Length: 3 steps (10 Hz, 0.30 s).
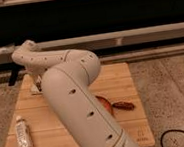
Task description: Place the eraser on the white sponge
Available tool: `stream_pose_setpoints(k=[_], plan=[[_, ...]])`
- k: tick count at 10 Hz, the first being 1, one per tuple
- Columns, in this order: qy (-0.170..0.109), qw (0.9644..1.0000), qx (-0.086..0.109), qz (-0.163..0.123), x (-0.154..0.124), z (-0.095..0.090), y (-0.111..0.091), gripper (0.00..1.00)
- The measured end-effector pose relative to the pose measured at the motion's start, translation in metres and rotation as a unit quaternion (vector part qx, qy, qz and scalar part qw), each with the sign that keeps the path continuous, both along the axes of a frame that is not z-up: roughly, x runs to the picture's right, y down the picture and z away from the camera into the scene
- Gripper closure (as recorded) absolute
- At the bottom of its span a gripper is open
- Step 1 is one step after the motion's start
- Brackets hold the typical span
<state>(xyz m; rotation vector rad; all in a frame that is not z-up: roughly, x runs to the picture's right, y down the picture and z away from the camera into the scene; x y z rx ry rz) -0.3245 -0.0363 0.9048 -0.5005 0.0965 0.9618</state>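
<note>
Eraser: I cannot see the eraser. It may be at the pincer, hidden by the arm, but I cannot tell.
Arm (79,105): big and white. It bends over the table and ends at the pincer.
Table (121,79): wood, under the pincer.
Bottle (22,136): white with a label, standing upright, well apart from the pincer, nearer the camera.
Orange bowl (104,105): half hidden by the arm, well apart from the pincer, off to the right in the view.
Brown thing (123,106): reddish and long, just past the bowl, even further from the pincer.
Pincer (36,84): low over the far left part of the table. I cannot tell if it is apart or together.
White sponge (38,89): a small pale bit just under the pincer; I think this is it.
How it will handle: I think the eraser is light, stiff and a bit grippy, and will not break. Hold it by its two long sides. The sponge is soft, so set it down flat and gently.
</note>
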Motion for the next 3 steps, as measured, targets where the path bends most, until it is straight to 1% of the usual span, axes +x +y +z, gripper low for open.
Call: stream_pose_setpoints(k=[1, 2, 3], plan=[[0.004, 1.0000, 0.000, 0.002, 0.0013, 0.0012, 0.0004, 0.94], [0.014, 0.9999, 0.002, -0.001, 0.0033, -0.0018, 0.0030, 0.82], [0.015, 0.9999, 0.002, -0.003, 0.0040, -0.0025, 0.0045, 0.73]])
